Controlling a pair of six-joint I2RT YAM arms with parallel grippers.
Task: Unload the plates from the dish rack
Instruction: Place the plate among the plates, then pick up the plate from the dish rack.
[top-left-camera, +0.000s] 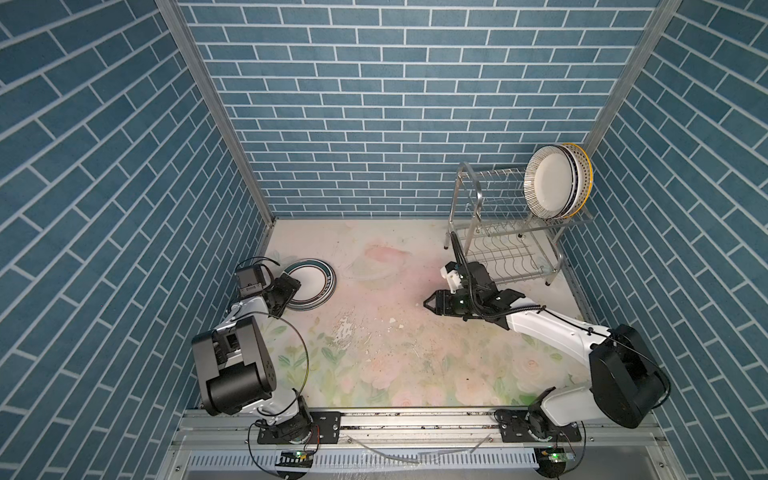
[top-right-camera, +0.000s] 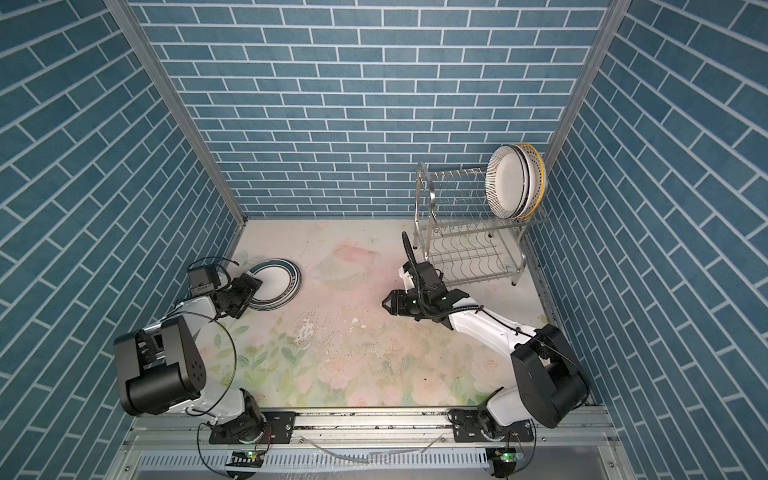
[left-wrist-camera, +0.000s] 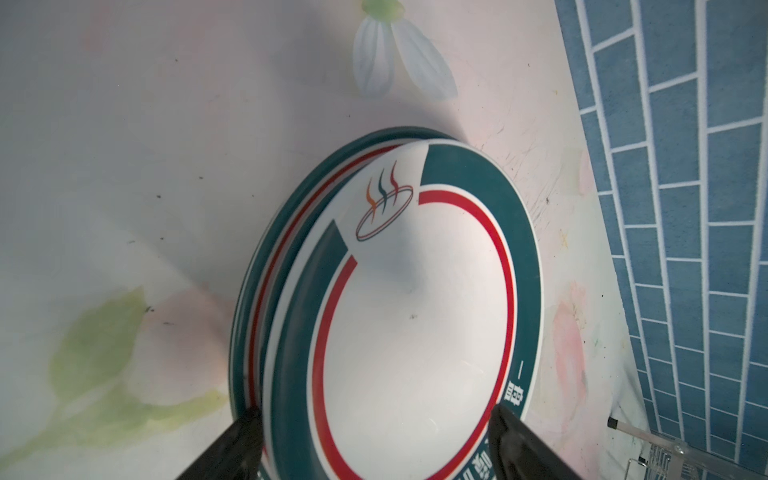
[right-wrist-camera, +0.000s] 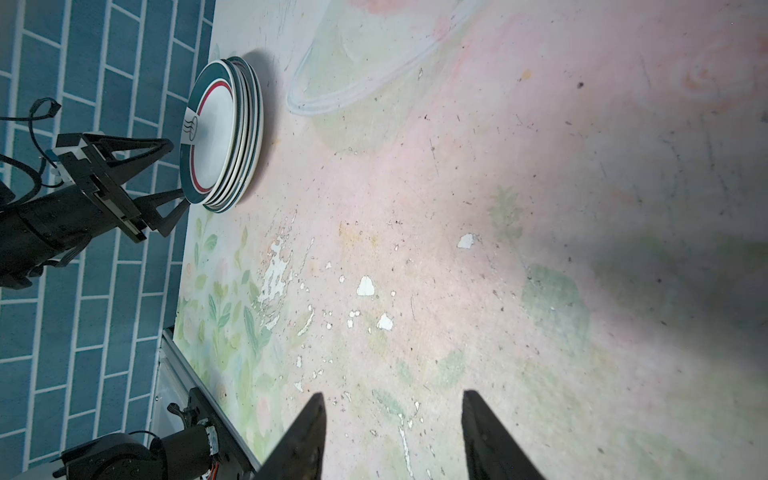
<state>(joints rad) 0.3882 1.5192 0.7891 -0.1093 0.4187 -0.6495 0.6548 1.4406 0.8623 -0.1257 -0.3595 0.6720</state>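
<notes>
over at the robot's left, a stack of plates (top-left-camera: 309, 282) lies flat on the flowered table (top-left-camera: 395, 353), close to the blue brick wall (top-left-camera: 124, 208). its top plate (left-wrist-camera: 415, 332) is white inside, with a red ring, a broad teal band and a small steam emblem on the rim. the left gripper (right-wrist-camera: 176, 168) sits at the near edge of this stack with its jaws spread wide and nothing clamped between them; in the left wrist view the two black fingers (left-wrist-camera: 245, 440) stand either side of the stack's rim. one fingertip looks to be just brushing the rim in the right wrist view, though the angle is too flat to be sure.

the right gripper (right-wrist-camera: 392, 395) hangs above the middle of the table, pointing toward the stack, its jaws partly apart and empty.

the dish rack (top-left-camera: 478, 195) stands in the far right corner. a few upright plates (top-left-camera: 557, 183) lean together at the right end of its upper tier in both top views, the front one rimmed with black stripes, the back one with a yellow dotted rim.
</notes>
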